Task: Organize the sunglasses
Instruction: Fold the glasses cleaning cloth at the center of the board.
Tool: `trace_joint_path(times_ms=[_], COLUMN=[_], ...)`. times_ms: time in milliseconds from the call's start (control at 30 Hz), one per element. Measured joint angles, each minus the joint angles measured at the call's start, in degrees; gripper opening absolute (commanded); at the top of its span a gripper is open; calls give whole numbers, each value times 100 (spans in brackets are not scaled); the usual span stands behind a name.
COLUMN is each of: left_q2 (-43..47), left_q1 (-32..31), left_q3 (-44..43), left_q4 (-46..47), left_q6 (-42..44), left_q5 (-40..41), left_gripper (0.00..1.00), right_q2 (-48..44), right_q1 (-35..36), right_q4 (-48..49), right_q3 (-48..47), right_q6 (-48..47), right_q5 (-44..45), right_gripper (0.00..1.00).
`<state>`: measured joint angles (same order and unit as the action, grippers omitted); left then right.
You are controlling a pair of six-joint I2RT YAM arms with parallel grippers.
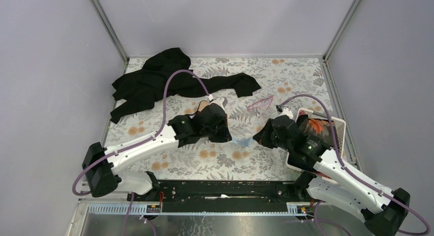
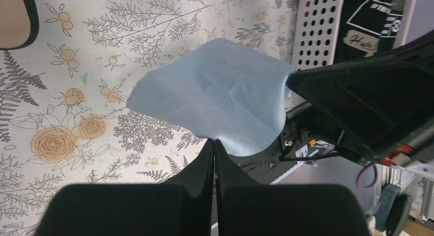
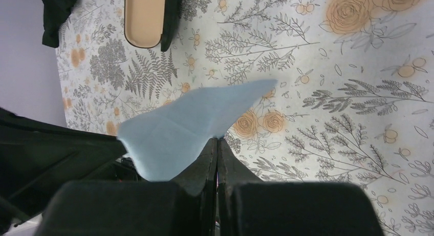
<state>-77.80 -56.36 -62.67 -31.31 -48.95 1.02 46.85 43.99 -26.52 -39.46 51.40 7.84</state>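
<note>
The sunglasses [image 1: 260, 104], thin-framed with pink lenses, lie on the floral table beyond both grippers; neither wrist view shows them. A light blue cloth [image 1: 243, 142] hangs between the grippers, well above the table. My left gripper [image 1: 226, 135] is shut on one edge of the cloth [image 2: 220, 92], its tips meeting [image 2: 214, 142]. My right gripper [image 1: 260, 135] is shut on the opposite edge of the cloth [image 3: 179, 128], its tips meeting [image 3: 218, 140]. The open black case with tan lining [image 3: 148, 16] lies behind the left gripper, mostly hidden under the left arm in the top view [image 1: 203, 108].
A black garment [image 1: 164, 80] is spread over the back left of the table. A white perforated basket [image 1: 339, 127] holding an orange item stands at the right edge, beside the right arm. Grey walls enclose the table on three sides.
</note>
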Motion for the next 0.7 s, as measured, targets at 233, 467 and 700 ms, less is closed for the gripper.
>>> trace_joint_path(times_ms=[233,467,700], left_q2=[332,-514,-1370], left_q1=[0,103,892], left_q3=[116,7,-693], left_q4=[-44,-293,-260], left_q6=[-63,-63,527], left_q5=[-15,4,-83], left_gripper=[0,0,0], right_q2=[-269,-168,804], right_q1=[0,0,-175], right_q4=[-243,-321,44], right_q3=[92,229,-17], right_q6=[111,164,-369], right_q5=[-144,76,498], right_gripper=[0,0,0])
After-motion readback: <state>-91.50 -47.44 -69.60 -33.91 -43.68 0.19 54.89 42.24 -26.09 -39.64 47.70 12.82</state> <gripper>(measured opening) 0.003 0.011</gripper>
